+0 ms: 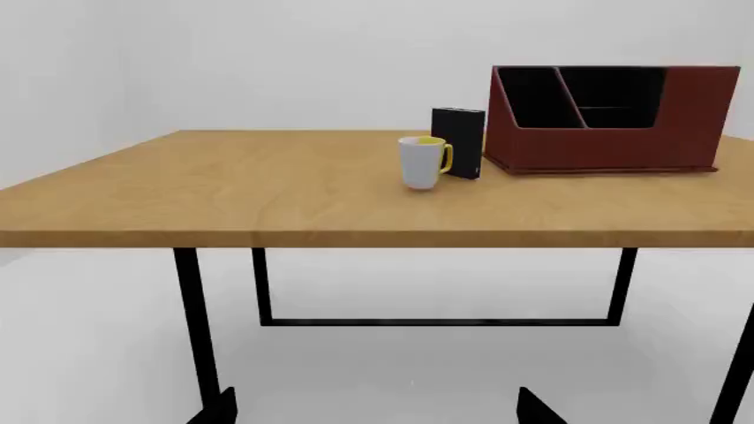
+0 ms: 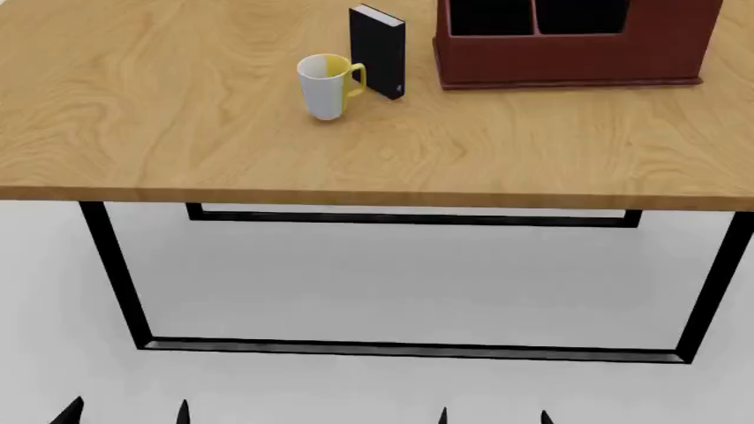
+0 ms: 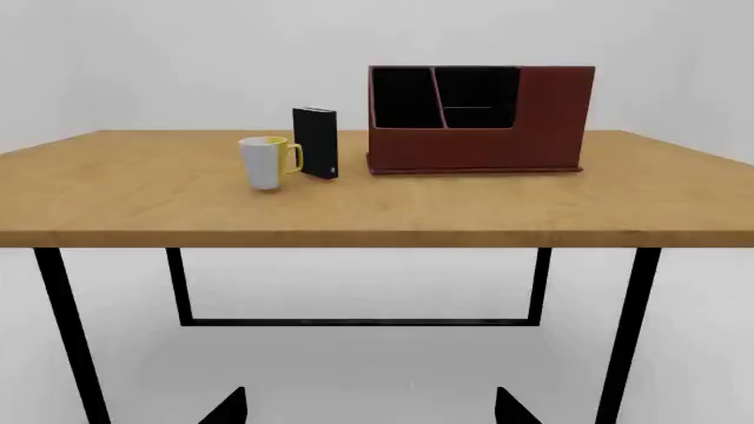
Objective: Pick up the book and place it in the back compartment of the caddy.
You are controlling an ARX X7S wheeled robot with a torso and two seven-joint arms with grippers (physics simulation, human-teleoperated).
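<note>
The thin black book (image 2: pixel 377 51) stands upright on the wooden table (image 2: pixel 177 132), just behind a white mug, and also shows at the book (image 1: pixel 458 141) and the book (image 3: pixel 316 142). To its right sits the dark red-brown caddy (image 2: pixel 566 57) with black-lined cells, seen too as the caddy (image 1: pixel 606 119) and the caddy (image 3: pixel 478 119). My left gripper (image 2: pixel 124 413) and right gripper (image 2: pixel 493 417) hang low in front of the table, well below its top. Both stand open with nothing between the fingertips; left gripper (image 1: pixel 377 408), right gripper (image 3: pixel 371 408).
A white mug with yellow inside and handle (image 2: pixel 327 85) stands right in front of the book, nearly touching it. The table has black metal legs (image 2: pixel 112 265) and a floor-level bar. Pale floor lies below the grippers.
</note>
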